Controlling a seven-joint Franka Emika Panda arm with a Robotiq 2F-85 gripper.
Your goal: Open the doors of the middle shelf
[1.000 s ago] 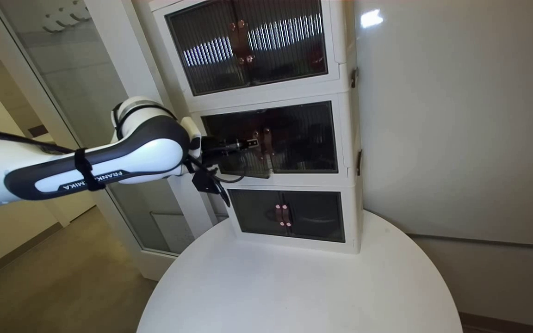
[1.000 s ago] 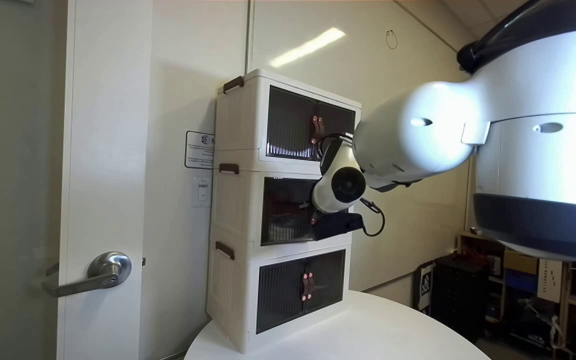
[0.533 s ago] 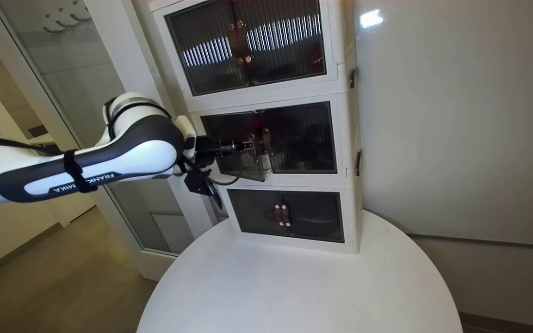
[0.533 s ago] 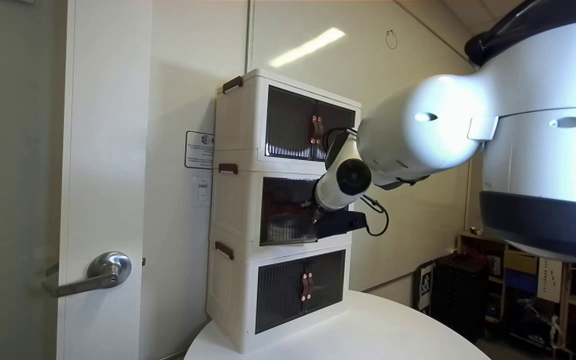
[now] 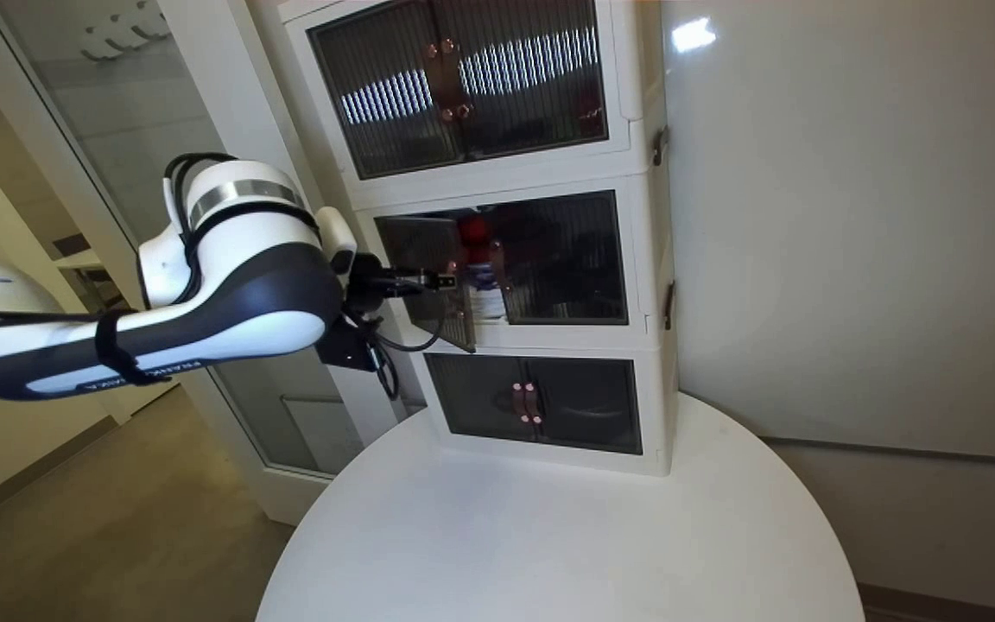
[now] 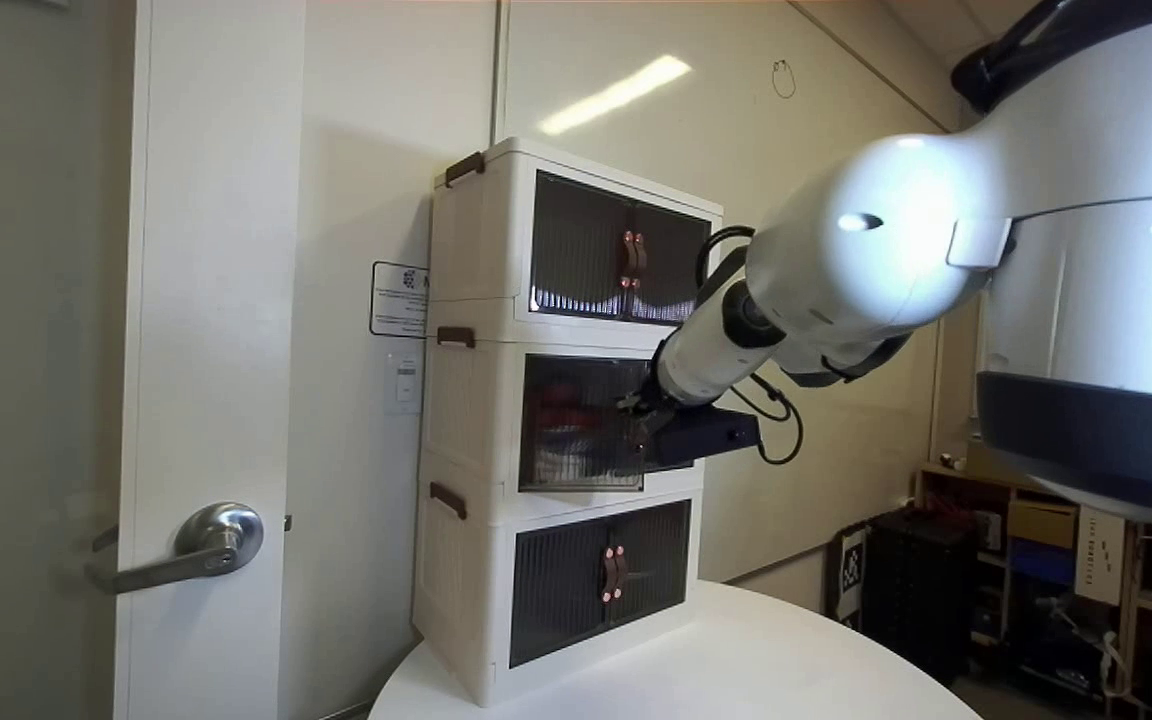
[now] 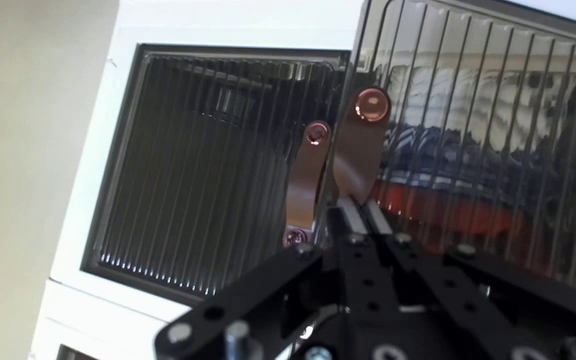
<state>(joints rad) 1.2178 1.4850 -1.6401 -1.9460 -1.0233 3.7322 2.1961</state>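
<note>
Round white table point(image 5: 549, 544) near a glossy wall point(image 5: 860, 259) with bright glare point(image 5: 693, 34), tan floor point(image 5: 135, 510), lever-handled door point(image 6: 211, 330).

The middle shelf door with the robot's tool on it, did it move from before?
Yes. In an exterior view, the ribbed tinted door has swung outward and leftward, away from the closed door beside it.

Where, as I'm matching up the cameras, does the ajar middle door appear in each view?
In an exterior view: the door is just left of centre.
In an exterior view: the door is just below centre.
In the wrist view, which looks upside down: the door is on the right, partly behind the claw.
Shared landmark: the red item inside, seen in all three.
</note>
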